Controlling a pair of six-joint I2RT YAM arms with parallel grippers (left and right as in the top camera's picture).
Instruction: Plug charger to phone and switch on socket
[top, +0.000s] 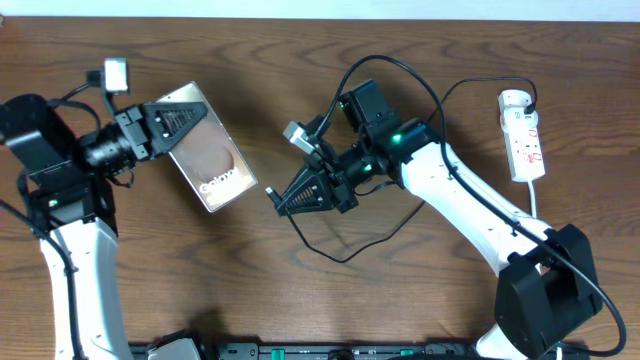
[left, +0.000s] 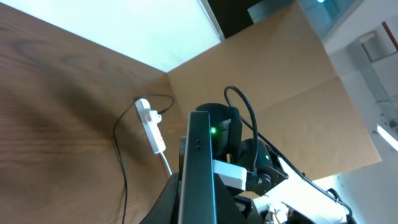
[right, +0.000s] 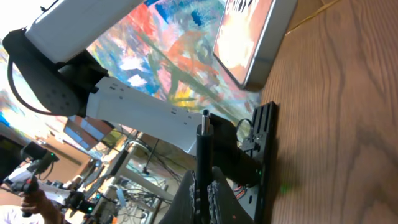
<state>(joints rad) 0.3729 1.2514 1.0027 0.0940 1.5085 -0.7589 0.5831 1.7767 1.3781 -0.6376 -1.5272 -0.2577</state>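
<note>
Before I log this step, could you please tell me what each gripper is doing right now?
Left gripper: closed on the phone.
Right gripper: closed on the charger plug.

Pretty clearly a robotics lab, not anybody's house. Two white robot arms with black joints, the left arm (top: 85, 270) and the right arm (top: 470, 205), sit at one edge of a wood-grain table (top: 300, 40). Black cables loop off them and a white power strip (top: 523, 135) lies on top. A plain cardboard sheet (left: 280, 68) stands up at the right end of the table like a backdrop. The right wrist view catches a bright painted mural (right: 168, 56) and a jumble of stands and wiring (right: 99, 186) past the table edge.
</note>
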